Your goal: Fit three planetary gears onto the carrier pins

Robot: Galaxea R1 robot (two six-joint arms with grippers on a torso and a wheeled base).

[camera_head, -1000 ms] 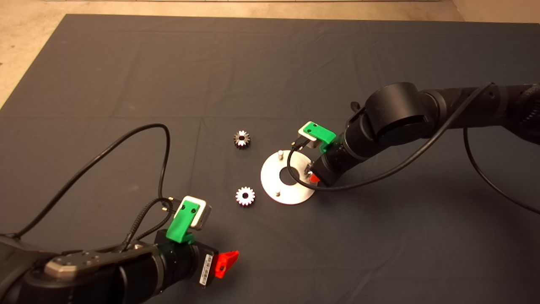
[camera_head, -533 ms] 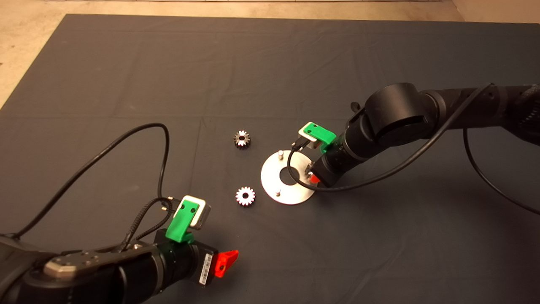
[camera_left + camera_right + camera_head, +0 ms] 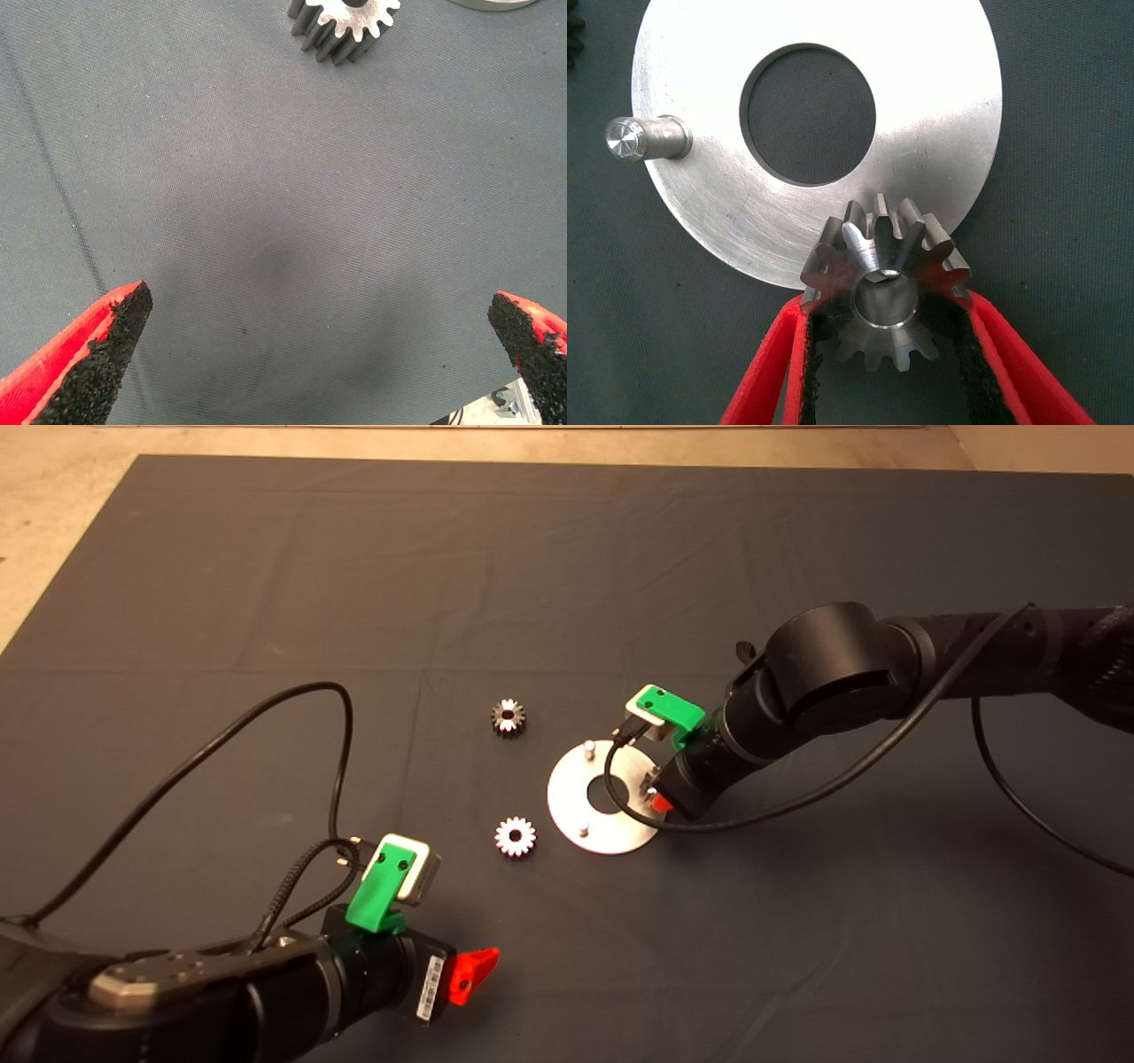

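Right gripper (image 3: 886, 354) at disc (image 3: 611, 828) 3 o'clock edge, fingers (image 3: 766, 363) clamped on held gear (image 3: 884, 288), bore over rim. Two pins (image 3: 588, 749) bare at 11 and 7 o'clock. Two loose gears (image 3: 508, 716) on worktop (image 3: 266, 584), 9 o'clock of disc. Left gripper (image 3: 310, 354) parked lower left, fingers apart.

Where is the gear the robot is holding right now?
In the right wrist view the held gear sits between the right end effector's red fingers, over the disc's edge, on the disc's right side in the head view.
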